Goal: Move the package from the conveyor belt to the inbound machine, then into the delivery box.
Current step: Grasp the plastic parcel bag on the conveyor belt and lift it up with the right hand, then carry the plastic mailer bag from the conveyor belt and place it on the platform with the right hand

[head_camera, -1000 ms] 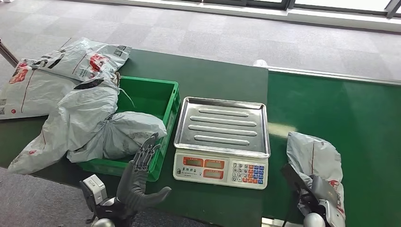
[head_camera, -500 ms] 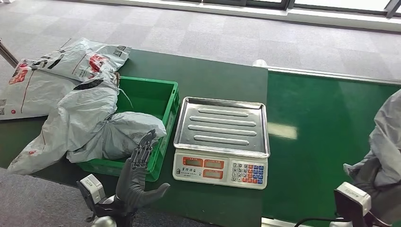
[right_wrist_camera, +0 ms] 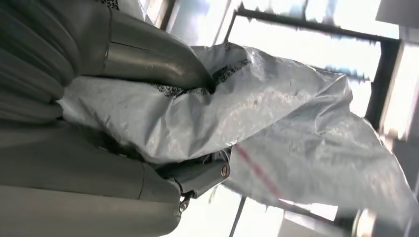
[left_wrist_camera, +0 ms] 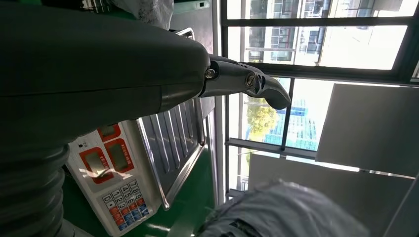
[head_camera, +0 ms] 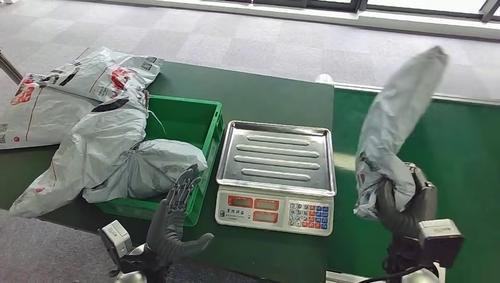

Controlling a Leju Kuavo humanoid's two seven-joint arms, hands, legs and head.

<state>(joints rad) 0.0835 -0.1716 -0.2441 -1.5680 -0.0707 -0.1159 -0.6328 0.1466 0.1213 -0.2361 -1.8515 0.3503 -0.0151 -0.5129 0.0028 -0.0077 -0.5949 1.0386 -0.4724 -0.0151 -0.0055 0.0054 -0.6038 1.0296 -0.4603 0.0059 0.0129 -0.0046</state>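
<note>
package [head_camera: 394,121] now raised, right hand [head_camera: 404,203] gripping

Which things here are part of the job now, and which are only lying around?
Part of the job:
- grey package, held up by the right robot hand
- conveyor belt
- scale
- green crate

Lying around:
- packages on the table's left side
- left robot hand, open and holding nothing

Hands, two, raised
Left hand [head_camera: 177,212]: upright, fingers [head_camera: 181,187] straight, holding nothing. Right hand [head_camera: 407,203]: lifted, fingers wrapped round a grey package [head_camera: 395,118].
</note>
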